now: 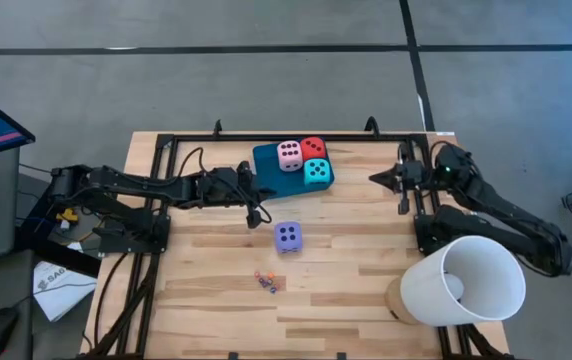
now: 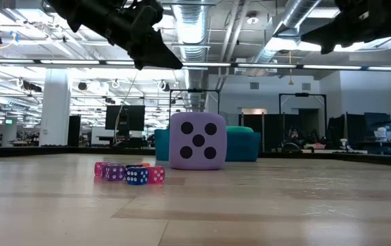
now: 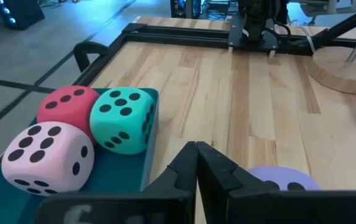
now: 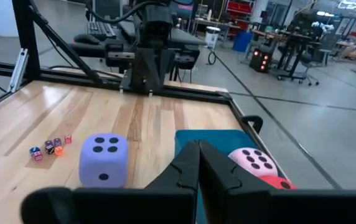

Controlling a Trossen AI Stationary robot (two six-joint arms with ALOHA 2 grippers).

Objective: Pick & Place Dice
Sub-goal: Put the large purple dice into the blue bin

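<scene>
Wooden table (image 1: pixel 366 250) seen from above, framed by a dark rail, with one arm at each side. A white lamp shade (image 1: pixel 463 282) on a round wooden base stands at the table's near right corner. Left arm reaches in from the left edge; its gripper (image 1: pixel 257 196) hangs above the table beside the near left edge of the tray, fingers (image 3: pixel 190 163) pressed together, holding nothing. Right arm is folded at the right side; its gripper (image 1: pixel 377 179) points toward the tray from well apart, fingers (image 4: pixel 198 160) likewise pressed together and empty. Teal tray (image 1: pixel 266 160) lies flat near the far rail, at about mid-width. Three dice rest on it, touching one another: pink die (image 1: pixel 289 155) on the left, red die (image 1: pixel 313 147) at the far right, turquoise die (image 1: pixel 316 172) at the near right. Purple die (image 1: pixel 287 237) sits alone on the bare wood, nearer the viewer than the tray and apart from it; in the low view its five-pip face is turned to the camera. A cluster of small coloured dice (image 1: pixel 266 281) lies on the table just nearer than the purple die.
</scene>
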